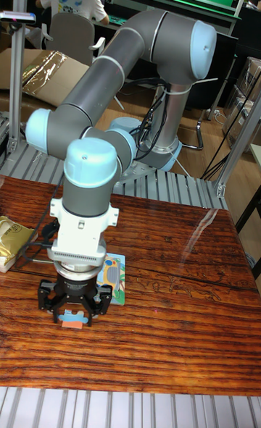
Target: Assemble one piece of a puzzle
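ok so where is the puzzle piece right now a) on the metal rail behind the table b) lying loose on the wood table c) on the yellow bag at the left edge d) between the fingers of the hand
d, the small orange and blue puzzle piece sits between the fingers of the hand, just in front of the puzzle board.

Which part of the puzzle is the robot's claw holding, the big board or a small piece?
The small orange piece, pinched in the gripper. The colourful puzzle board lies flat on the table behind it.
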`<state>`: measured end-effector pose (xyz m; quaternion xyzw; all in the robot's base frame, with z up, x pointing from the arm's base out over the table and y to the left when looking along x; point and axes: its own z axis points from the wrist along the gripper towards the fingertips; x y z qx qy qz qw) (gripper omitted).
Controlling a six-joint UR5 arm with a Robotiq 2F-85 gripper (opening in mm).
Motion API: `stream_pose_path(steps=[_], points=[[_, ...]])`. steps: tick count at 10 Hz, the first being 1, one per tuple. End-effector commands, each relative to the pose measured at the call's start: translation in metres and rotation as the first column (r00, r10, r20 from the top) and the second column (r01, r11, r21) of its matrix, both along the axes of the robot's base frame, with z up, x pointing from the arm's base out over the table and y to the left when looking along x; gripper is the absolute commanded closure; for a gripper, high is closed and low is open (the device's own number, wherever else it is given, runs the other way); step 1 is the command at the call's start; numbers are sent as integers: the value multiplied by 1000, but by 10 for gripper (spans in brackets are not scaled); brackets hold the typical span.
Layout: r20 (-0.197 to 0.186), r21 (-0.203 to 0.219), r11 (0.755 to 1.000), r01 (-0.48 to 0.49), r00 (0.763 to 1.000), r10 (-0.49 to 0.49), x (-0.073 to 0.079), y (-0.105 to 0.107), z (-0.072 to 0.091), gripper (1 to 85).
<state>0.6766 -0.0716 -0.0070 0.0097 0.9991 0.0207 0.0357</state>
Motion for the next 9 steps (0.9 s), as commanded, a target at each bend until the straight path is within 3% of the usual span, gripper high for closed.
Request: stream_pose_path(steps=[1,4,9], points=[[8,-33,998,61,998,-60,7,4,0,457],[-7,-54,994,95,995,-96,8,10,8,517],[-20,-63,994,86,996,-87,5,-5,11,547]])
